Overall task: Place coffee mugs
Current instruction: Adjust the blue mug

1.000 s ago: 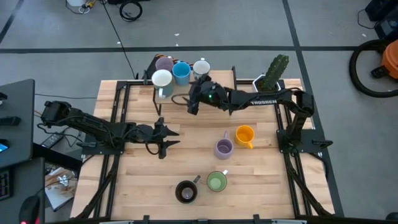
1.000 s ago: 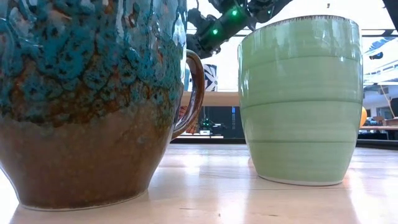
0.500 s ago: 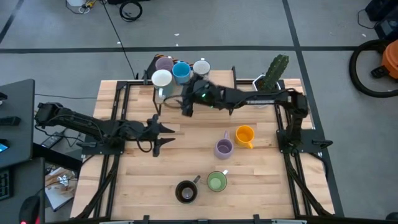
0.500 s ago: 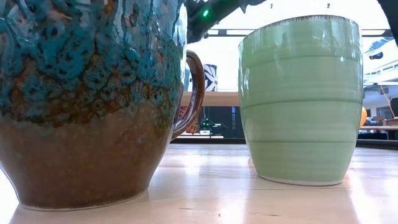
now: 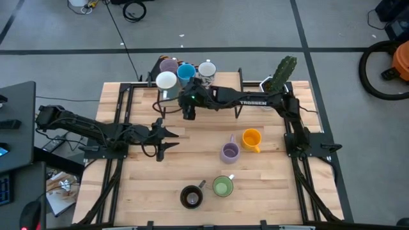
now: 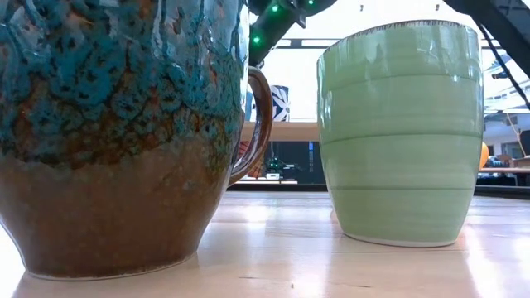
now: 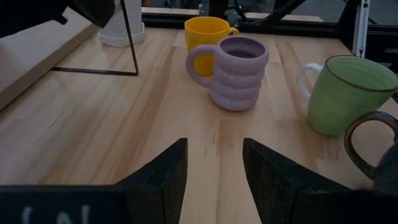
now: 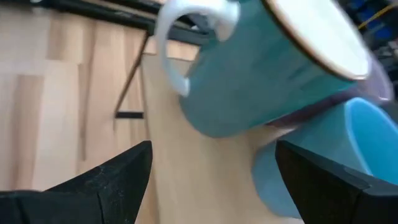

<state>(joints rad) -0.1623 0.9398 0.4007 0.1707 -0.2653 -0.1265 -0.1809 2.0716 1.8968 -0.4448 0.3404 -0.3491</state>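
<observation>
Several mugs stand on a raised wooden shelf at the table's far left: a white-rimmed mug (image 5: 167, 80) (image 8: 267, 68), a blue one (image 5: 186, 73) (image 8: 323, 155), a lilac one (image 5: 169, 64) and a white one (image 5: 207, 69). My right gripper (image 5: 187, 114) (image 8: 208, 186) hangs open just near of the white-rimmed mug, touching nothing. On the tabletop stand an orange mug (image 5: 251, 138) (image 7: 208, 34), a lilac mug (image 5: 229, 152) (image 7: 235, 71), a green mug (image 5: 222, 186) (image 6: 402, 132) and a dark brown mug (image 5: 191, 197) (image 6: 116, 132). My left gripper (image 5: 167, 135) (image 7: 214, 168) is open at the left, empty.
A white pot with a green cactus (image 5: 281, 75) stands at the far right. Black wire legs (image 7: 127, 43) carry the shelf (image 5: 176, 102). Bare wood lies between my left gripper and the mugs on the tabletop.
My right gripper has travelled toward the table's left edge, along the shelf's near side, to the white-rimmed mug, and has rolled a little. My left gripper has drawn back slightly toward the left edge. No mug has moved.
</observation>
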